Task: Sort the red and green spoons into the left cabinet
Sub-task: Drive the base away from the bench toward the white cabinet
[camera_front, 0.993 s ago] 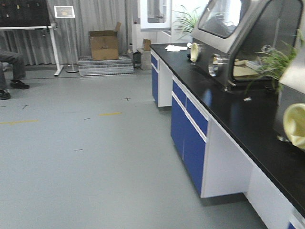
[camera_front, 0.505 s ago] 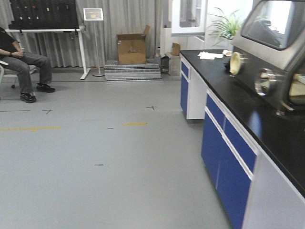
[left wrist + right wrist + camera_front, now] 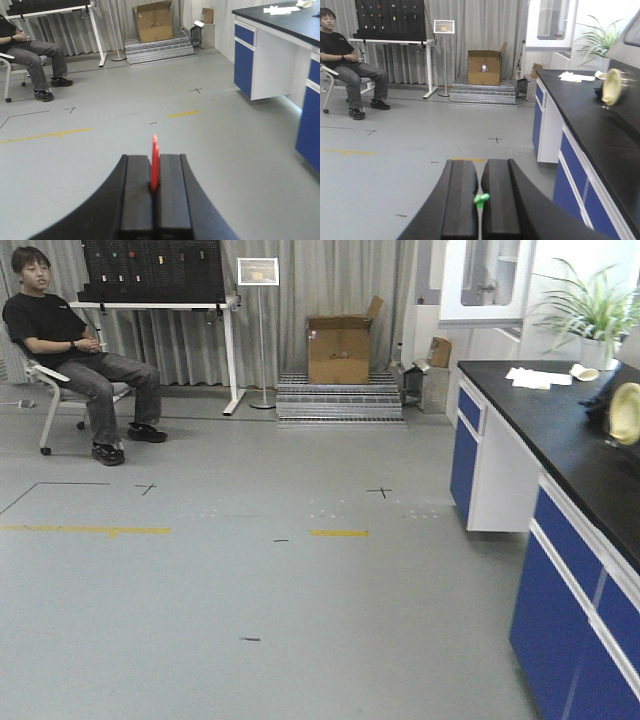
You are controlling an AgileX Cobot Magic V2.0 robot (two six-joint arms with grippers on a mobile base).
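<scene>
Left wrist view: our left gripper (image 3: 154, 170) is clamping the red spoon (image 3: 155, 150) between its two black fingers, closed tight on it, and the spoon's red end is sticking up past the fingertips. Right wrist view: our right gripper (image 3: 480, 172) is pinching the green spoon (image 3: 481, 199) in a narrow gap; only a small green piece is showing between the fingers. Front view: we are facing a grey floor (image 3: 250, 590) with yellow tape marks. A person in black (image 3: 70, 350) is sitting at the far left. A cardboard box (image 3: 338, 350) is standing by the back curtain. A black counter (image 3: 570, 430) with blue cabinet fronts is running along our right.
</scene>
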